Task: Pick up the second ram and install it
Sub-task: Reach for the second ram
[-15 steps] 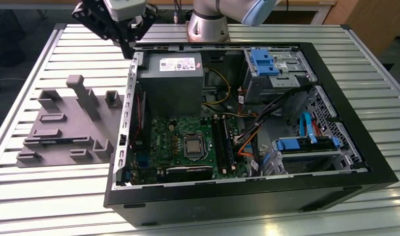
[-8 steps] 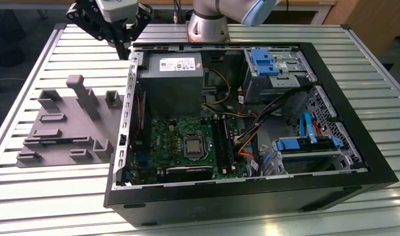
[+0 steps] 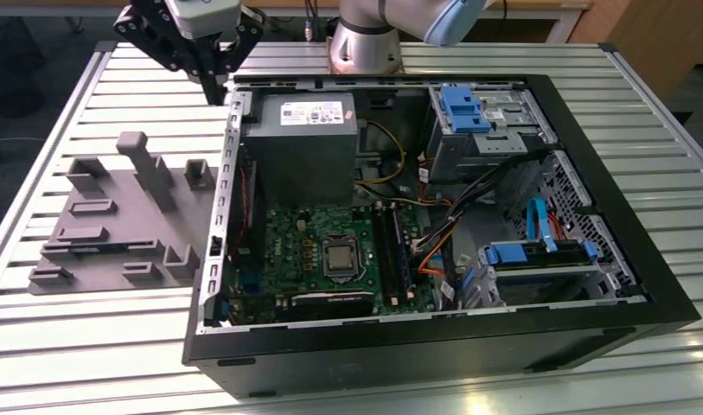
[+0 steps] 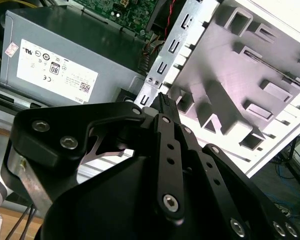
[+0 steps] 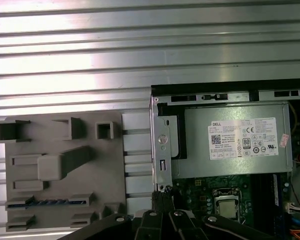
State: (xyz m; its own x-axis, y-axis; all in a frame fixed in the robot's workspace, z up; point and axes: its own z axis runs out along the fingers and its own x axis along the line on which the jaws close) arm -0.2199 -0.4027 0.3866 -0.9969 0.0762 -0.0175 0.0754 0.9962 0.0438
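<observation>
The jaws look pressed together with nothing between them. The gripper [image 4: 163, 101] hangs over the case's [image 3: 444, 337] far corner, above the metal edge beside the power supply [image 5: 200, 150], with its tips pointing down at the seam between case and holder [image 5: 110, 165].

The ram [image 5: 45, 202] lies flat in a slot of the grey holder, which sits on the table [image 3: 98, 363] just beside the case, on the exterior view's left. It is well apart from the tips and nothing touches it.

Judging by this, the pick-up is not yet done. The gripper has not reached the stick, and seating it in the black slots [image 3: 388, 251] on the board is also left to do.
</observation>
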